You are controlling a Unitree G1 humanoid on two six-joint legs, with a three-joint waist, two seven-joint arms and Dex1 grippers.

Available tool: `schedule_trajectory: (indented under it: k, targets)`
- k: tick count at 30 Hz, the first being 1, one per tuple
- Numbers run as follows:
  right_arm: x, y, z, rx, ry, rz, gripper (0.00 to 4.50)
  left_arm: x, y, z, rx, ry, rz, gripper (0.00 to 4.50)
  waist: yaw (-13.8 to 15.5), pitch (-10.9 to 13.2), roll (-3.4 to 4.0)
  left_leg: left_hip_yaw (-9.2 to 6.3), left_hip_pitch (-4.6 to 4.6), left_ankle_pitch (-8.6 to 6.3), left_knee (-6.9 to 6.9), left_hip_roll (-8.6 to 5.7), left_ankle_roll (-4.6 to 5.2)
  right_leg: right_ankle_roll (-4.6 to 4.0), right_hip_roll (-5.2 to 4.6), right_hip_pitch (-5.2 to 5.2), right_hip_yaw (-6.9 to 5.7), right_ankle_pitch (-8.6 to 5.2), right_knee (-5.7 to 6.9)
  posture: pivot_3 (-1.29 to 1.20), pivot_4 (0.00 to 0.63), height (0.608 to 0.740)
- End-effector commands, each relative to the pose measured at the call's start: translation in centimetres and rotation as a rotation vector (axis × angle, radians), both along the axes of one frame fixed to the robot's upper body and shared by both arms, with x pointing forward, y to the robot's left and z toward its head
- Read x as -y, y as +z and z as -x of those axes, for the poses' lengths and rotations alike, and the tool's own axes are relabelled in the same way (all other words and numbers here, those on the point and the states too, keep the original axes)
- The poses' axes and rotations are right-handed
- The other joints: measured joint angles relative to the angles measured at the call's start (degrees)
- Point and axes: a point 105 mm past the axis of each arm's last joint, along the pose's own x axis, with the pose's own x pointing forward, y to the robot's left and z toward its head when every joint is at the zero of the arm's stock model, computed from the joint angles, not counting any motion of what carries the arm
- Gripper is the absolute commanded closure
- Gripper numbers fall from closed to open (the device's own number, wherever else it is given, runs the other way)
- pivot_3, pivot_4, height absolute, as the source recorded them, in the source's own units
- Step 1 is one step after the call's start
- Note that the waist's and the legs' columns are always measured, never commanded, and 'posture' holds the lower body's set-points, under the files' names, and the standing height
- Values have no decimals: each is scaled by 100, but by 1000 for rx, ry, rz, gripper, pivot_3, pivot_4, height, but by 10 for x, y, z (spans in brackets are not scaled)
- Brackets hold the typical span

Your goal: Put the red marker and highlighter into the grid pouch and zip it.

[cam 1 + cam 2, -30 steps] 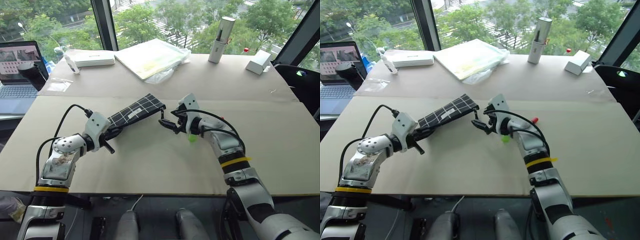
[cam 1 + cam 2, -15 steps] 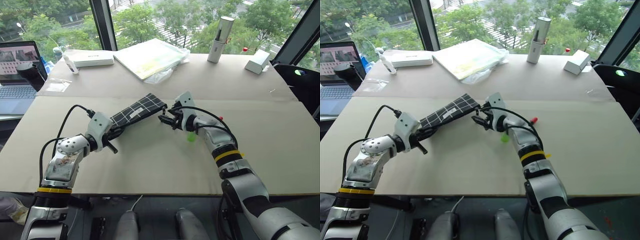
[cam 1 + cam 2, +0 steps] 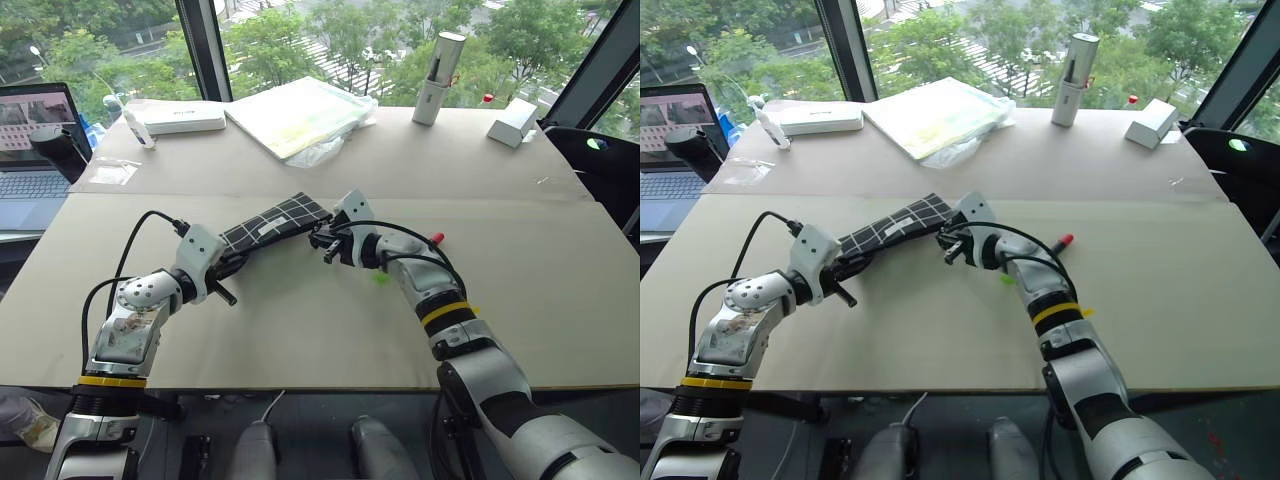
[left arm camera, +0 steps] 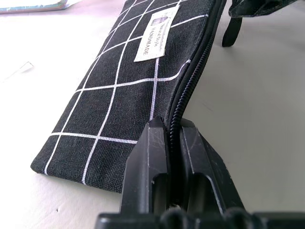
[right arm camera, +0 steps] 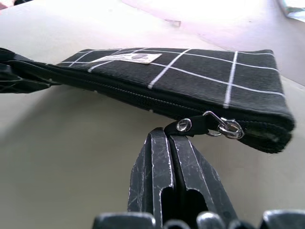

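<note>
The right gripper has its two black fingers pressed together on the black zipper pull at the right end of the grid pouch, probably ready to draw the slider along the closed zip. The left gripper is clamped tight on the zip edge at the pouch's near-left end, which looks meant to anchor the fabric against that pull.

The pouch lies slanted on the cardboard-covered table, between the two grippers, its white label facing up. The highlighter lies just right of the right wrist, partly hidden by the arm. The red marker rests a little farther right; both are outside the pouch, so the arm itself covers the highlighter.

Farther off sit a laptop at far left, a plastic-wrapped pad, a silver cylinder and a small white box, all well apart from the work.
</note>
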Motion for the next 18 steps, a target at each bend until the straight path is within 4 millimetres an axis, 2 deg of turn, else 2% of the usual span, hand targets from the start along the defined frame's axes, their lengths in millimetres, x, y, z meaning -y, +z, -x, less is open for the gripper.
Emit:
schedule_trajectory:
  k: [1, 10, 13, 15, 18]
  targets:
    - [-24, 25, 6, 90, 71, -23, 4457, 4, 10, -1, 42, -12, 5, 4500, 0, 0, 0, 0, 0, 0, 0, 0, 0, 0, 0, 0, 0, 0, 0, 0, 150, 740]
    - [-72, 35, 35, 69, 250, -69, 4457, 6, 12, -4, 43, -22, 4, 4500, -3, 1, 1, -1, 0, 0, 0, 0, 0, 0, 0, 0, -3, 0, 0, 0, 150, 740]
    - [-91, 32, 59, 34, 378, -71, 4457, 7, 13, -5, 43, -28, 5, 4500, 0, 1, 2, -4, -1, 0, 0, 0, 0, 0, 0, 0, -4, 0, 1, 0, 150, 740]
    - [-94, 26, 64, 27, 389, -49, 4457, 8, 14, -6, 44, -31, 5, 4500, 4, 1, 2, -4, -2, 0, 0, 0, 0, 0, 0, 0, -5, 0, 1, 0, 150, 740]
    - [-90, 17, 59, 32, 350, -12, 4457, 9, 14, -7, 45, -34, 6, 4500, 22, 1, 2, -6, -2, 0, 0, 0, -1, 0, 0, 0, -8, 0, 1, 0, 150, 740]
